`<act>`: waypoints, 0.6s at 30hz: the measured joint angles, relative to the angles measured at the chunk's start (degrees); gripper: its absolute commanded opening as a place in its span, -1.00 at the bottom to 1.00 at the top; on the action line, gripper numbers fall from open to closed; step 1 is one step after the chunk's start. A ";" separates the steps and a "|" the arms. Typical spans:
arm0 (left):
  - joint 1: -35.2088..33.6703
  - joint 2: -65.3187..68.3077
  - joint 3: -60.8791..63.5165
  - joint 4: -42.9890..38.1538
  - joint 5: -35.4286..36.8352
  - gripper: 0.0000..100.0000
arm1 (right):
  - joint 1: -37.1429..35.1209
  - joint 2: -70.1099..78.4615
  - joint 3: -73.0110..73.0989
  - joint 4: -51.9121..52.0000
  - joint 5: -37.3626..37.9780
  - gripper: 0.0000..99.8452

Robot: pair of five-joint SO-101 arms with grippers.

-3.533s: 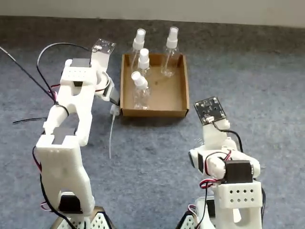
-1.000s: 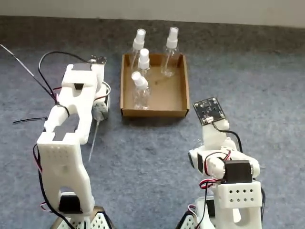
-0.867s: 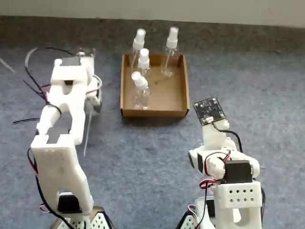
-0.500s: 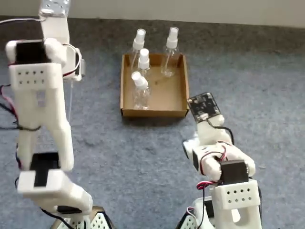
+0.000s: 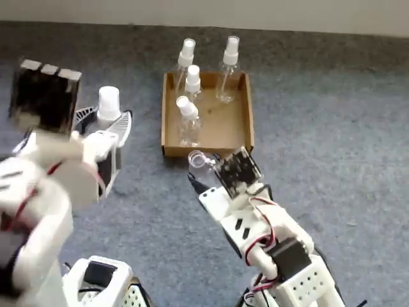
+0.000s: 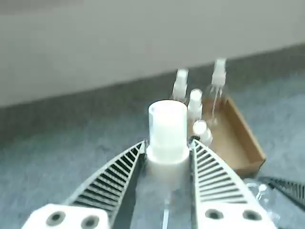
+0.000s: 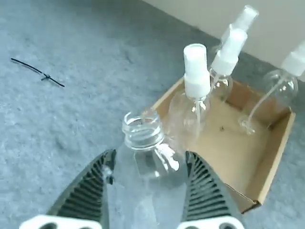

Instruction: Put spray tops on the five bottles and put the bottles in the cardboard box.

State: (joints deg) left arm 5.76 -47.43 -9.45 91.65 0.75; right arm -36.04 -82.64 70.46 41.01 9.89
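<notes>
Our left gripper is clamped on a white spray top, which stands upright between the ribbed fingers. It is raised above the grey carpet, well apart from the cardboard box on that arm's side. Our right gripper grasps a clear bottle around its body. The neck is open and uncapped, just in front of the box's near wall. Inside the box we see four capped bottles standing upright. A thin black wire lies on the carpet.
</notes>
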 measured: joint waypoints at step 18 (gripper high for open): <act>24.70 -2.81 26.20 -46.15 3.78 -0.75 | -0.70 -21.89 17.14 -3.96 -4.22 -0.99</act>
State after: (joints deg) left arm 30.46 -50.24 16.75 45.49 4.53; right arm -36.75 -104.53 87.60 37.05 5.67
